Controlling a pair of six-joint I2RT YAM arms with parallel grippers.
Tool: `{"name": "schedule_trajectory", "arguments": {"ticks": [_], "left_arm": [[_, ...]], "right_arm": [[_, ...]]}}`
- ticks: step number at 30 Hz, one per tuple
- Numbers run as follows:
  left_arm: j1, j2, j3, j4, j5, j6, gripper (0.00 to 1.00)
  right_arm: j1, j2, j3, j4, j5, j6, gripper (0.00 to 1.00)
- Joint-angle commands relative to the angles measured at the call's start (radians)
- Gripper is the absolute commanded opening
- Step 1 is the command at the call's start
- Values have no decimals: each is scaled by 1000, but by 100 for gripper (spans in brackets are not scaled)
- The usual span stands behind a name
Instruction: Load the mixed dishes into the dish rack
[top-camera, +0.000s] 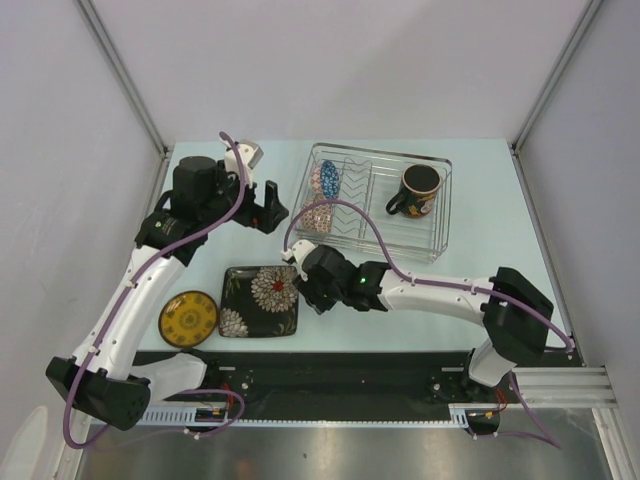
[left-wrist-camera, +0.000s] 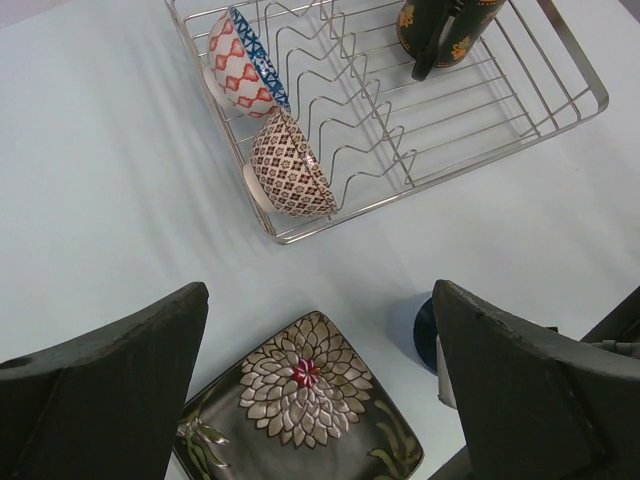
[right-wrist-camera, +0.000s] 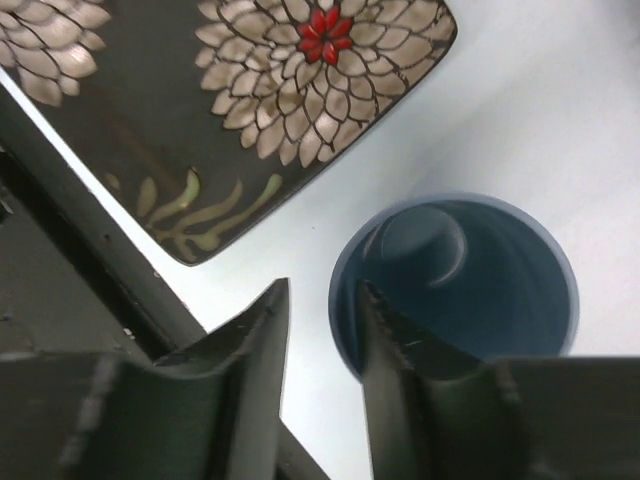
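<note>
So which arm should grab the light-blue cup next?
Right. Its gripper straddles the light-blue cup's rim beside the black square floral plate; the left gripper hangs open, farther off.

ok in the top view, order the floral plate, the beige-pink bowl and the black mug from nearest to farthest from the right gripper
1. black square floral plate, on the table right beside the right gripper
2. beige-pink patterned bowl, in the near left corner of the dish rack
3. black mug, in the rack's right section
</note>
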Motion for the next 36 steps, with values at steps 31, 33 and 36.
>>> {"name": "schedule_trajectory", "arguments": {"ticks": [31,33,36], "left_arm": [[156,101,-264,1202,1062,-1297,100],[136,121,-293,1448,1087,-1504,100],[115,127,-272,1302,1089,-1401,100]], "right_arm": [[-544,-751,-350,662,-598,764,0],[-555,-748,-371,728,-601,813,0],[-578,-734,-394,834,-620,894,0]]}}
